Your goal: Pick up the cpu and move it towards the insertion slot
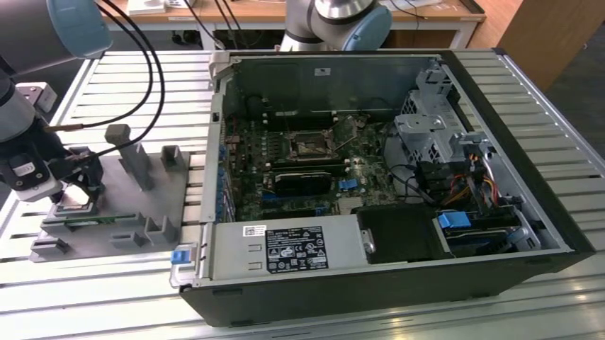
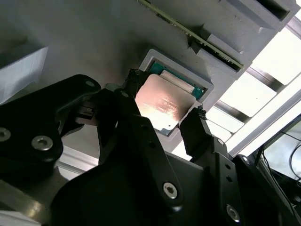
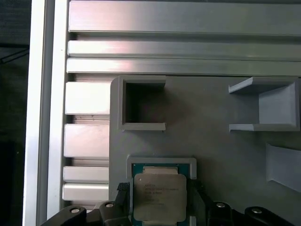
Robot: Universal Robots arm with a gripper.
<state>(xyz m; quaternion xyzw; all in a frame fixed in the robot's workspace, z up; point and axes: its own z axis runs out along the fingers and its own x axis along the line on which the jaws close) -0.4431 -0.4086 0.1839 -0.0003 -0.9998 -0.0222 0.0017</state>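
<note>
On the grey fixture [image 1: 123, 212], at the exterior view's left of the table [image 1: 123, 297], the cpu [image 3: 160, 197] lies flat in its square recess. The gripper [image 2: 164, 96] is low over it, jaws apart, one at each opposite edge with only slim gaps. The insertion slot [image 1: 309, 146] sits well apart, inside the open computer case [image 1: 529, 163].

Risks:
- An uneven close could tip the chip or jam it against the recess wall (clearance looks tight).
- A hold on the thin rim alone may slip on lifting.
- The case walls and cables crowd the approach to the slot.
</note>
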